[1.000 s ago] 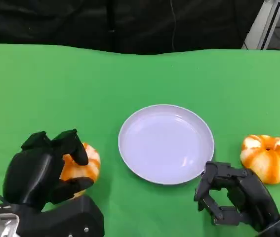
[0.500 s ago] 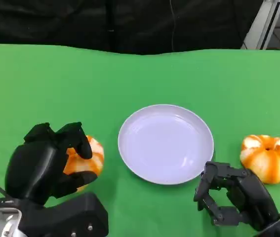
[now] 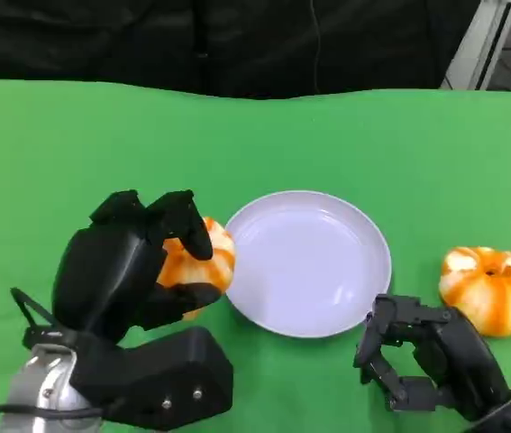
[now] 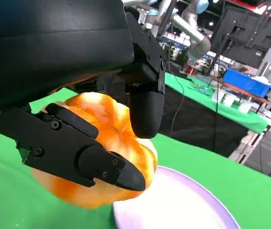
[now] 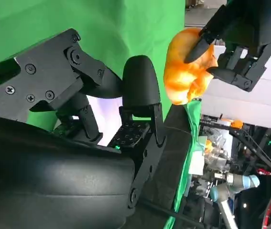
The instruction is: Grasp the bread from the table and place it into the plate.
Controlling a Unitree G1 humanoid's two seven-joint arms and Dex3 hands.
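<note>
My left hand [image 3: 133, 262] grips an orange, pumpkin-shaped bread [image 3: 199, 259] and holds it just off the left rim of the white plate [image 3: 304, 262]. The left wrist view has the same bread [image 4: 102, 157] clamped between black fingers [image 4: 145, 102], with the plate [image 4: 183, 200] right beside it. A second orange bread [image 3: 492, 287] lies on the green table to the right of the plate. My right hand [image 3: 417, 361] hovers low at the plate's near right with its fingers curled and nothing in them. In the right wrist view the held bread [image 5: 188, 67] shows beyond my right fingers [image 5: 140, 86].
The green table [image 3: 84, 153] spreads wide behind and to the left of the plate. Its far edge meets a black curtain [image 3: 237, 45]. A metal frame leg [image 3: 480, 41] stands at the back right.
My left hand has lifted the bread and carried it right, from the table's near left up to the plate's left rim. The right hand has stayed put.
</note>
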